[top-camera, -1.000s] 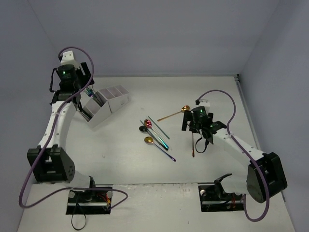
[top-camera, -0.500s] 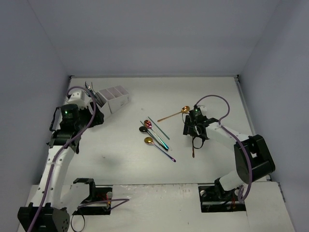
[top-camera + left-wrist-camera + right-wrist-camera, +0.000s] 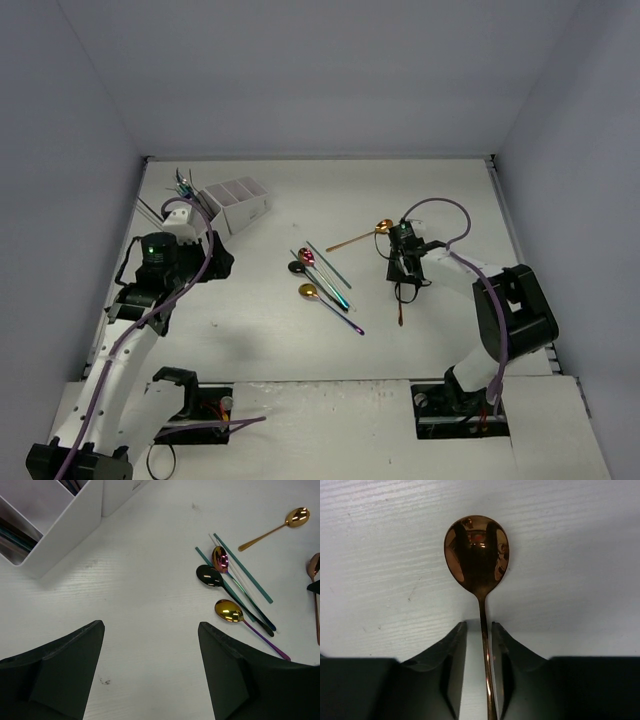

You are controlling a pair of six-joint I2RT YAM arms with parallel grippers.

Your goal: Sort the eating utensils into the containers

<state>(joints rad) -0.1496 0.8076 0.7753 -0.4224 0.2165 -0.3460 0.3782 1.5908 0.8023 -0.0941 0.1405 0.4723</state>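
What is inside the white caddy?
The white caddy holds teal and dark utensil handles in its end compartment; walls hide their heads. Other compartments' insides are unclear.

Counter (image 3: 250, 330) bare between caddy (image 3: 238, 203) and centre utensil cluster (image 3: 322, 280): wide lane. Caddy in far-left corner, stored handles (image 3: 183, 183) jut from its left end. Left arm (image 3: 150, 290) hangs over left strip. Cluster packed, pieces crossing, scant finger room. Gold spoon (image 3: 358, 238) apart, clear both sides. Copper spoon (image 3: 476, 550) bowl clear; right fingers (image 3: 440, 680) flank handle. Far, right strips open.
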